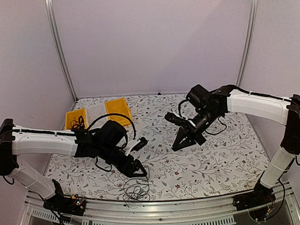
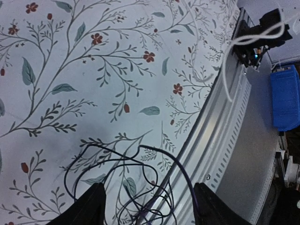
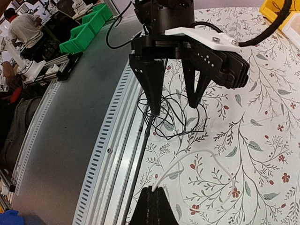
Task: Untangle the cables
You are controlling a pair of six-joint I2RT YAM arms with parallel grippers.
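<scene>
A loose tangle of thin black cables [image 1: 135, 191] lies at the table's front edge, partly over the metal rail. My left gripper [image 2: 150, 208] is open just above it, and the wire loops [image 2: 136, 173] run between and under its dark fingers. The right wrist view shows those fingers [image 3: 152, 101] pointing down on either side of the tangle [image 3: 180, 124]. My right gripper [image 3: 153, 191] is shut on a thin white cable [image 3: 213, 157] that loops over the flowered cloth. In the top view the right gripper [image 1: 177, 146] hovers mid-table, apart from the left one [image 1: 138, 168].
A slotted aluminium rail [image 1: 158, 211] borders the table's near edge. Yellow and white bins [image 1: 98, 114] lie at the back left, one with a small black wire bundle [image 1: 76, 124] in it. Green bins [image 3: 84, 30] and a blue bin [image 2: 285, 98] stand beyond the table.
</scene>
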